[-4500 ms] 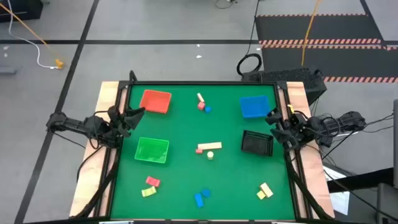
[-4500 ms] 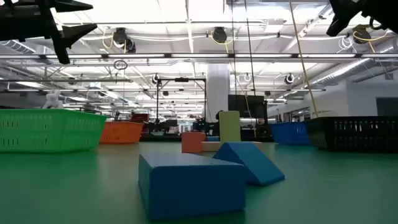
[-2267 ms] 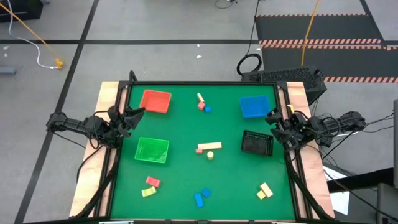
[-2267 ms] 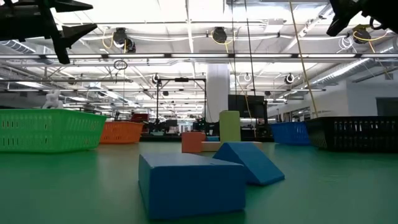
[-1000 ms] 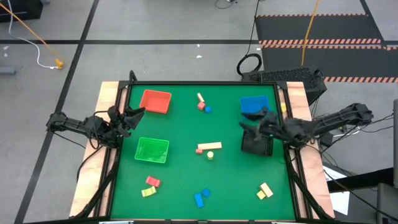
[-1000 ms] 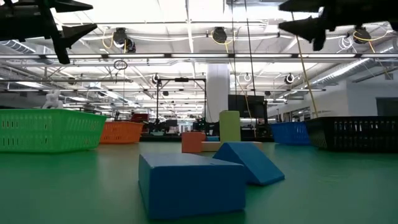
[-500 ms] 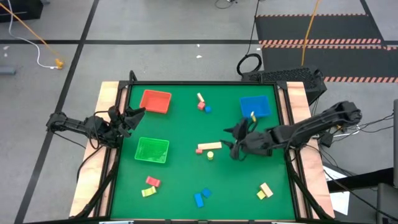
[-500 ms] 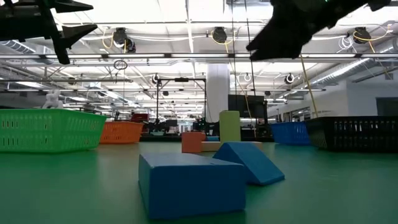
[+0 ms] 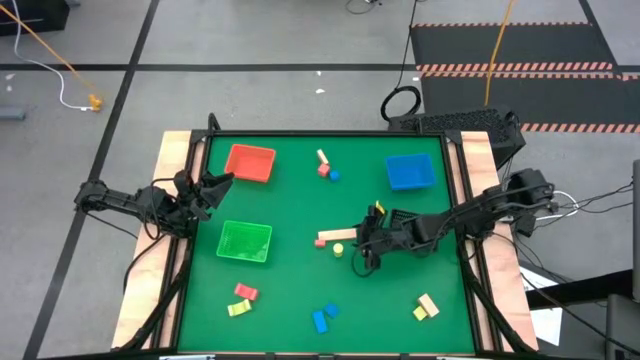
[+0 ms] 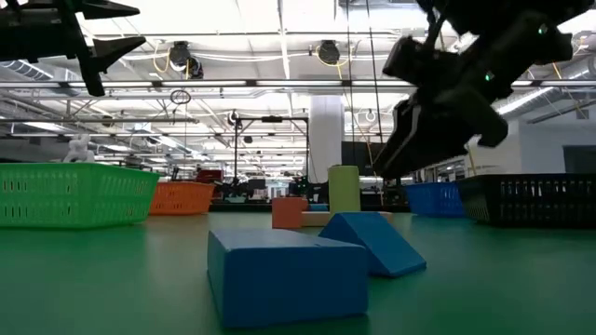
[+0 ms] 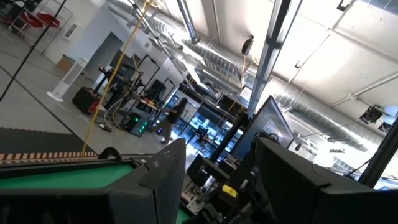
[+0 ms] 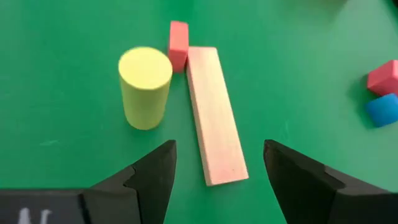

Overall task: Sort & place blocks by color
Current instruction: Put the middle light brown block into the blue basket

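My right gripper [image 9: 363, 250] [image 12: 217, 186] is open and empty, low over the table's middle. A tan bar [image 12: 214, 115] [image 9: 337, 236] lies flat just ahead of its fingers. A yellow cylinder [image 12: 144, 87] [image 9: 338, 249] stands on end beside the bar, and a small red block [image 12: 178, 43] lies at the bar's far end. The fingers touch none of them. Another red block [image 12: 384, 78] and a blue one [image 12: 380, 109] lie farther off. My left gripper [image 9: 215, 187] [image 11: 217, 186] is open and empty, raised over the table's left edge.
Red tray [image 9: 250, 163], green tray [image 9: 245, 241] and blue tray [image 9: 409, 171] stand on the green mat. My right arm covers most of the black basket [image 10: 540, 200]. Pink and yellow blocks [image 9: 241, 300], blue blocks [image 9: 324, 316] and yellow-tan blocks [image 9: 427, 305] lie near the front edge.
My right gripper has swung from above the black basket toward the table's middle, tipped downward and come down close to the tan bar and yellow cylinder. No block has moved.
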Action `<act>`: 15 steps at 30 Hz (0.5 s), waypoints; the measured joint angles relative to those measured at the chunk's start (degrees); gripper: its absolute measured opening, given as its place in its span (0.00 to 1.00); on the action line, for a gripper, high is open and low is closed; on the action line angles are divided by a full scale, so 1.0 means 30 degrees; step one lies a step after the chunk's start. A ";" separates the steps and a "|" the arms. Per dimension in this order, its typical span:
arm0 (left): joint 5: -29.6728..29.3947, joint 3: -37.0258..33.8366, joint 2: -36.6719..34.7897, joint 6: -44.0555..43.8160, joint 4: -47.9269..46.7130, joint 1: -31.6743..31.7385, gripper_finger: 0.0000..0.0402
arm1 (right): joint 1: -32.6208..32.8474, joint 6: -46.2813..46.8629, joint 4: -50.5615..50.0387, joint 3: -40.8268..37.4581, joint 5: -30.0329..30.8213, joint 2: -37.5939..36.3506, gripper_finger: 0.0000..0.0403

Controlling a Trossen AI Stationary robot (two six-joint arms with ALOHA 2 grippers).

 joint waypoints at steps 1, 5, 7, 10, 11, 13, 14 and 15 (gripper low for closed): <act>-0.0006 0.0000 0.0000 0.0000 0.0006 0.0002 0.49 | -0.0018 -0.0007 0.0315 0.0000 0.0003 0.0225 0.58; 0.0000 0.0000 0.0000 0.0000 0.0006 0.0002 0.49 | -0.0112 -0.0419 0.2024 0.0000 -0.0010 0.1009 0.58; -0.0004 0.0000 0.0000 0.0000 0.0006 -0.0002 0.49 | -0.0269 -0.0878 0.2728 0.0007 -0.0008 0.1425 0.58; -0.0002 0.0000 0.0000 0.0000 0.0006 -0.0003 0.49 | -0.0722 -0.1500 0.3098 0.0007 -0.0040 0.2030 0.58; -0.0001 0.0000 0.0000 0.0000 0.0006 0.0001 0.49 | -0.0918 -0.1643 0.3093 0.0007 -0.0047 0.2202 0.58; 0.0000 0.0000 0.0000 0.0000 0.0006 0.0002 0.49 | -0.1429 -0.1742 0.2982 0.0007 -0.0599 0.2539 0.58; -0.0007 0.0000 0.0000 0.0000 0.0000 0.0002 0.49 | -0.1682 -0.1691 0.2989 0.0007 -0.1120 0.2696 0.58; -0.0006 0.0000 0.0000 0.0000 -0.0007 -0.0005 0.49 | -0.1955 -0.1450 0.2989 0.0007 -0.1715 0.2837 0.58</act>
